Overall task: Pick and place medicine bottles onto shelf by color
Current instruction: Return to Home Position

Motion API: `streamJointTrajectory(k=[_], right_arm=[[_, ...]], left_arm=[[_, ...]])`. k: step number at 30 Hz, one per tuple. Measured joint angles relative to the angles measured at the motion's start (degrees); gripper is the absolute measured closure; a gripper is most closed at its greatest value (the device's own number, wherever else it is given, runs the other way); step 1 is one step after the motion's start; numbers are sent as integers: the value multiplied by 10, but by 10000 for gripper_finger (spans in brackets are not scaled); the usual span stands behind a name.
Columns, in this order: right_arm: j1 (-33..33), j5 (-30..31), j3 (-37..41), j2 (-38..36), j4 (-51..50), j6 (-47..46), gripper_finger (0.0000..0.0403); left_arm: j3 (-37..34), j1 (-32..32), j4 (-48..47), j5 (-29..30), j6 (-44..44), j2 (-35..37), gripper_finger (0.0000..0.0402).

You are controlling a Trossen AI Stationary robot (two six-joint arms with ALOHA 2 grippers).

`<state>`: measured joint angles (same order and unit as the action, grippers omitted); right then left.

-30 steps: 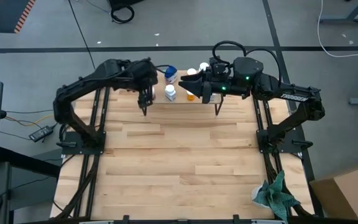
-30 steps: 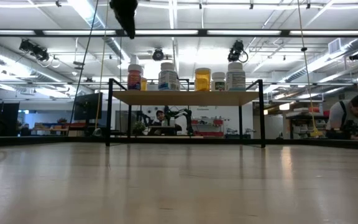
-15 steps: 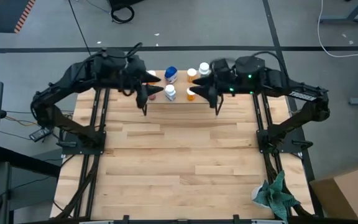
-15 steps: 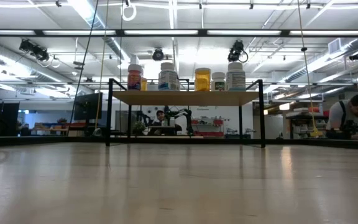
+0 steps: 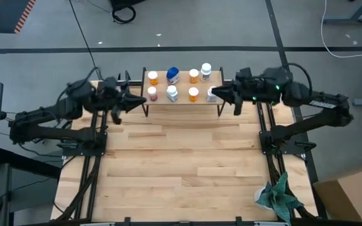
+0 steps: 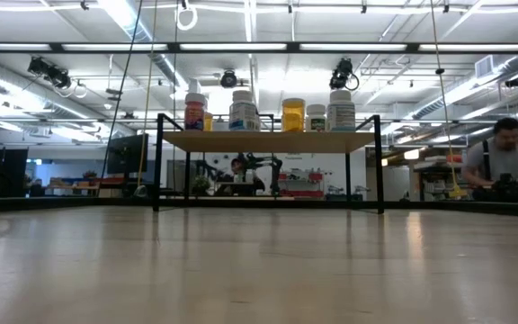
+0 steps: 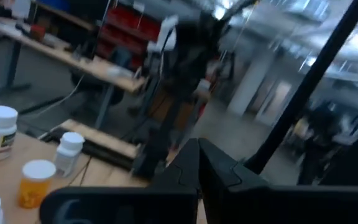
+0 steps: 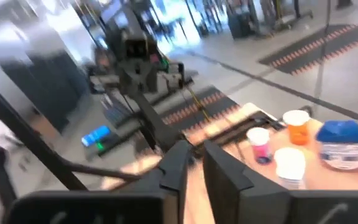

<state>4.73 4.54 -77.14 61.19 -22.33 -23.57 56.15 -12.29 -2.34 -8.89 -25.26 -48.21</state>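
Observation:
The shelf (image 5: 182, 102) stands at the table's far edge on black legs. On its board stand several medicine bottles: orange (image 5: 153, 76), pink (image 5: 152, 93), blue-topped (image 5: 173, 75), white (image 5: 172, 93), two more orange (image 5: 193, 94) and white-capped ones (image 5: 206, 69). The low view shows them in a row on the shelf (image 6: 268, 141). My left gripper (image 5: 136, 100) (image 7: 197, 149) hangs level just left of the shelf, shut and holding nothing. My right gripper (image 5: 222, 94) (image 8: 194, 155) hangs level at the shelf's right end, with a narrow gap between its fingers and nothing in it.
The bare wooden tabletop (image 5: 181, 157) stretches from the shelf to the near edge. A green cloth (image 5: 280, 198) lies at the near right corner, beside a cardboard box (image 5: 357, 188) off the table. A person (image 6: 506, 166) works at a bench far behind.
Both arms have drawn back from over the shelf, the left up and toward the table's near edge, the right toward its right edge. My left gripper has tipped from pointing down to level and has shut. My right gripper's fingers have narrowed. The bottles have stayed in place.

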Motion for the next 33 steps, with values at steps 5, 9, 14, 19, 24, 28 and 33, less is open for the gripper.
streamJointTrajectory(k=[5, 9, 14, 19, 24, 28, 33], right_arm=[[2, -1, 217, -97, 240, -58, 368], [9, -1, 357, -152, 382, -127, 374], [20, -1, 464, -217, 451, -175, 374], [35, 19, 531, -282, 456, -179, 374], [35, 44, 626, -323, 537, -222, 374], [35, 45, 711, -328, 657, -263, 374], [34, 57, 765, -328, 731, -281, 374]], left_arm=[[-114, 0, 72, 36, -34, 110, 396], [-207, 0, 142, 71, -78, 197, 397], [-302, 0, 184, 85, -141, 291, 398], [-377, 0, 217, 115, -166, 372, 398], [-477, 0, 342, 140, -210, 443, 397], [-553, 0, 423, 141, -250, 478, 399], [-557, 0, 420, 146, -240, 477, 397]])
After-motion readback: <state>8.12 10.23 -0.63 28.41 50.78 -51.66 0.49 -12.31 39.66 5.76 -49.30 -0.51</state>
